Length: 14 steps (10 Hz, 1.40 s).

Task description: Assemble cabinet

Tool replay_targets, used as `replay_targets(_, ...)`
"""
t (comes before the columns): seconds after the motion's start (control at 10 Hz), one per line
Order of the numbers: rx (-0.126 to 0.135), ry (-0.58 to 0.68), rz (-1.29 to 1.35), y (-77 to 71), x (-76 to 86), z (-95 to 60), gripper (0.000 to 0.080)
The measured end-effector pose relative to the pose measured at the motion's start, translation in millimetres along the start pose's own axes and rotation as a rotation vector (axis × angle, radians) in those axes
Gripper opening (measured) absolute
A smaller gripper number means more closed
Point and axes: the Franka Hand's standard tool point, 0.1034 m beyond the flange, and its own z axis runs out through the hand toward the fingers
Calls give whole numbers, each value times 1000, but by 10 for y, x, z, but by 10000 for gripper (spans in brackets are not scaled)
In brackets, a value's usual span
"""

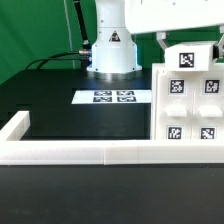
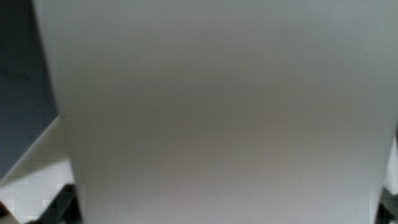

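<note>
The cabinet (image 1: pixel 190 105) is a large white box with several tagged fronts. It stands at the exterior view's right, against the low white rail. A tagged white piece (image 1: pixel 186 58) sits on its top. My gripper (image 1: pixel 163 42) reaches down from the upper right onto that top. In the wrist view the plain side of that white piece fills the whole gap between the jaws. Only dark slivers of the fingertips (image 2: pixel 55 206) show at its two edges, lying against it. The gripper (image 2: pixel 222 210) looks shut on the piece.
The marker board (image 1: pixel 112 97) lies flat on the black mat in front of the robot base (image 1: pixel 110 50). The low white rail (image 1: pixel 70 152) runs along the near side and up the exterior view's left (image 1: pixel 15 128).
</note>
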Motion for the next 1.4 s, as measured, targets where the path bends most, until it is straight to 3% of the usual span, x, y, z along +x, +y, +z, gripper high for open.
replay_targets(0.2,18,-10,201,0,-9,4,552)
replay_targets(1.4,57,-73,1108,-65,-54,2,550)
